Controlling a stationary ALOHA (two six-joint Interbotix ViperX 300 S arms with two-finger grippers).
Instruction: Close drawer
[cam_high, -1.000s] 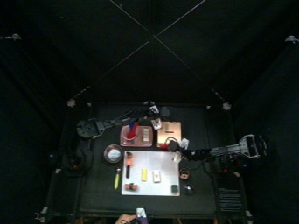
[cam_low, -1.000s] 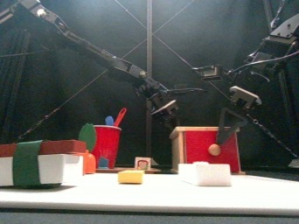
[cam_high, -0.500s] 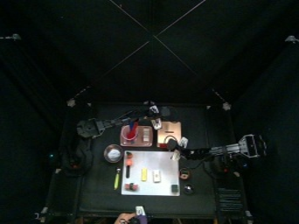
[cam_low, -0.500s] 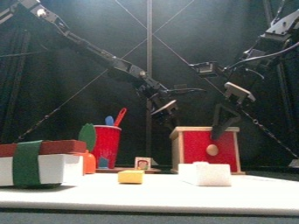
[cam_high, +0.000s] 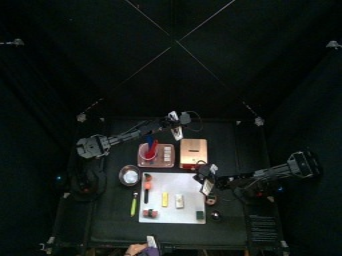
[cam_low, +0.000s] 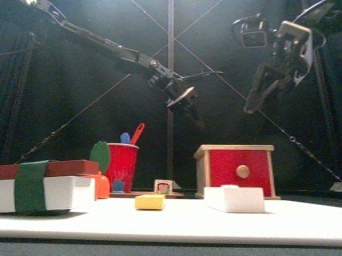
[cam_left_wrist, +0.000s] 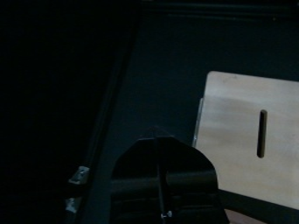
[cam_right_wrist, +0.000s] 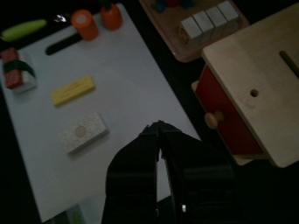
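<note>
Both arms are hanging high above the tabletop (cam_low: 174, 228), so the closing step appears finished and what remains, seemingly, is parking the arms. The left end effector (cam_low: 178, 95) is hovering up left of centre, its jaws pressed together on nothing. The drawer (cam_low: 235, 169) is sitting right of centre behind a white block (cam_low: 235, 198), its red front flush with the wooden frame. The right end effector (cam_low: 263, 92) is hovering in front of it, pinched closed and empty, with open room beneath both.

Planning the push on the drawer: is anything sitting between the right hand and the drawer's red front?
Nothing visible blocks it. The right hand hangs in open air in front of the drawer. The white block lies in front of the red face, low on the table, to be cleared on a frontal approach.
</note>
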